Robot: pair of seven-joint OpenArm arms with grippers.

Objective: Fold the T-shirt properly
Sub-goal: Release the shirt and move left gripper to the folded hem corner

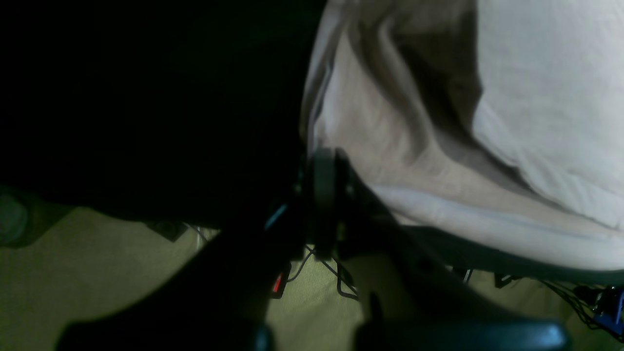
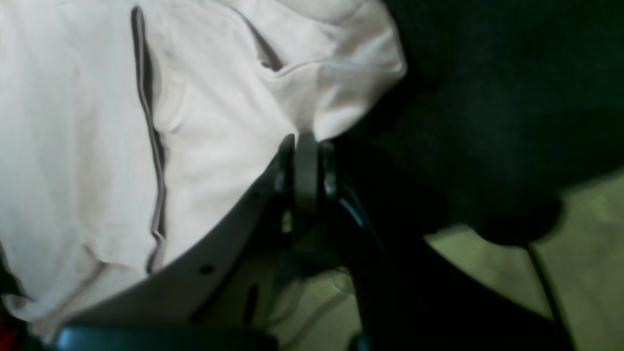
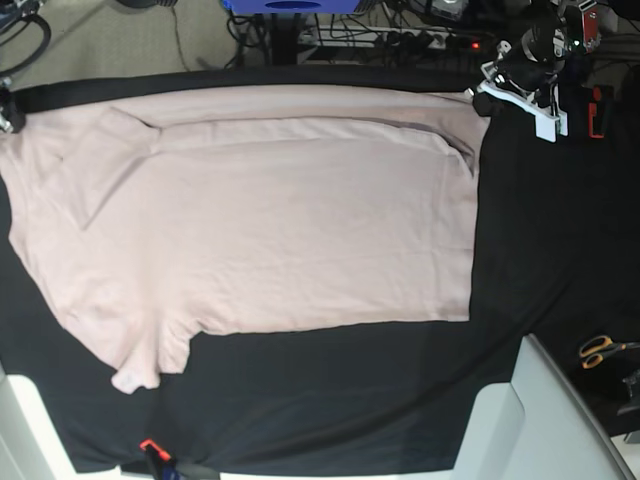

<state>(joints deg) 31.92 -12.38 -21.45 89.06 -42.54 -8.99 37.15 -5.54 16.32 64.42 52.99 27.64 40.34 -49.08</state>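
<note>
The pale pink T-shirt (image 3: 280,220) lies spread on the black cloth (image 3: 540,250), with a folded band along its far edge. My left gripper (image 3: 481,97) is at the shirt's far right corner; in the left wrist view it (image 1: 324,163) is shut on the shirt's hem (image 1: 438,122). My right gripper (image 3: 8,112) is at the far left edge, mostly cut off in the base view; in the right wrist view it (image 2: 306,141) is shut on a bunched corner of the shirt (image 2: 219,97). A sleeve (image 3: 140,360) points toward the near left.
Orange-handled scissors (image 3: 603,349) lie at the right, beside a white panel (image 3: 520,420). Cables and a blue box (image 3: 290,5) sit behind the table's far edge. A small red-orange item (image 3: 150,446) is at the near edge.
</note>
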